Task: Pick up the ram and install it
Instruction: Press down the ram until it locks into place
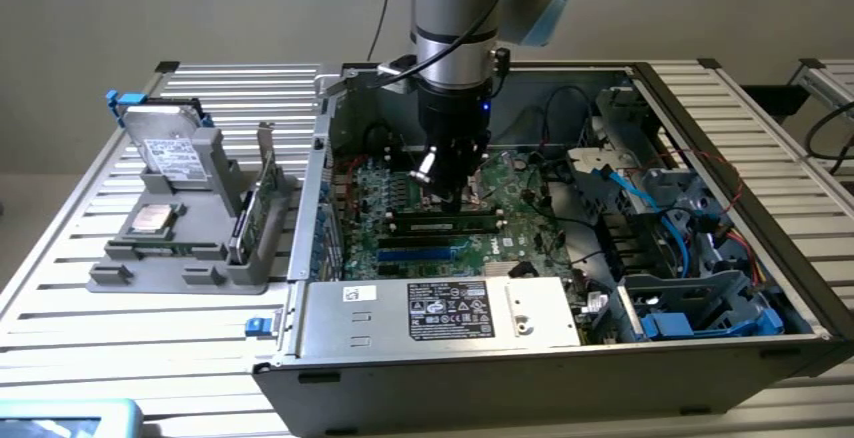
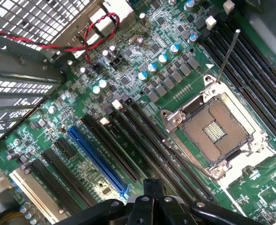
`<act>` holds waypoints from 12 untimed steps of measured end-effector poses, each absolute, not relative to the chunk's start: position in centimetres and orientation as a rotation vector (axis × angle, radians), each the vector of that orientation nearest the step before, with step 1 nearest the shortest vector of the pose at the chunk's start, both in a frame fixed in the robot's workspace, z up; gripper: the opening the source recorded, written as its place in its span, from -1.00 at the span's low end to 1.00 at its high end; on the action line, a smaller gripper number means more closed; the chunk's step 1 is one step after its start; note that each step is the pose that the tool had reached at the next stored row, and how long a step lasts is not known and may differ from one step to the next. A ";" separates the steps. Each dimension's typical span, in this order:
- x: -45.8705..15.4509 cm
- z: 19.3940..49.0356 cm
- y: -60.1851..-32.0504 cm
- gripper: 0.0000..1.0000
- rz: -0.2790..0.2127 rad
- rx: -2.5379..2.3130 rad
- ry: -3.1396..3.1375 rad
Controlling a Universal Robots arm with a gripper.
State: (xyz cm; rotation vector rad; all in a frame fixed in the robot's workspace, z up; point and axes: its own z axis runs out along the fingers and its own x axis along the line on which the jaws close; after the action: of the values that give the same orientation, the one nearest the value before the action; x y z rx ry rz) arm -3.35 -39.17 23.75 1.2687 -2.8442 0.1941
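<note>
You've got an open PC case [image 1: 747,358] on the slatted tabletop [image 1: 134,318]; grey fixture [image 1: 187,258] at the exterior view's left holds a hard drive [image 1: 171,148]. Motherboard [image 2: 142,79]: empty CPU socket [image 2: 215,131], blue slot [image 2: 98,159].

The open case [image 1: 561,258] admits entry from above. Over the motherboard [image 1: 441,213] the arm [image 1: 454,48] takes up the central room. Drive cages [image 1: 694,298] and loose cables [image 1: 641,188] crowd the end toward the exterior view's right. The power supply [image 1: 441,313] blocks the near side. The slots [image 2: 142,136] beside the socket [image 2: 215,129] stand partly obstructed.
</note>
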 end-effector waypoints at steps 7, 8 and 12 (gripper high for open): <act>-3.4 23.7 -39.2 -0.79 0.198 1.165 -2.891; -3.4 23.8 -39.2 -0.79 0.198 1.149 -2.898; -3.4 23.8 -39.2 -0.79 0.198 1.078 -2.923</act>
State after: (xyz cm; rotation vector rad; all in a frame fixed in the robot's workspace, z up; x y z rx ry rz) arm -3.35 -39.17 23.75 1.0781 -2.9234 0.1983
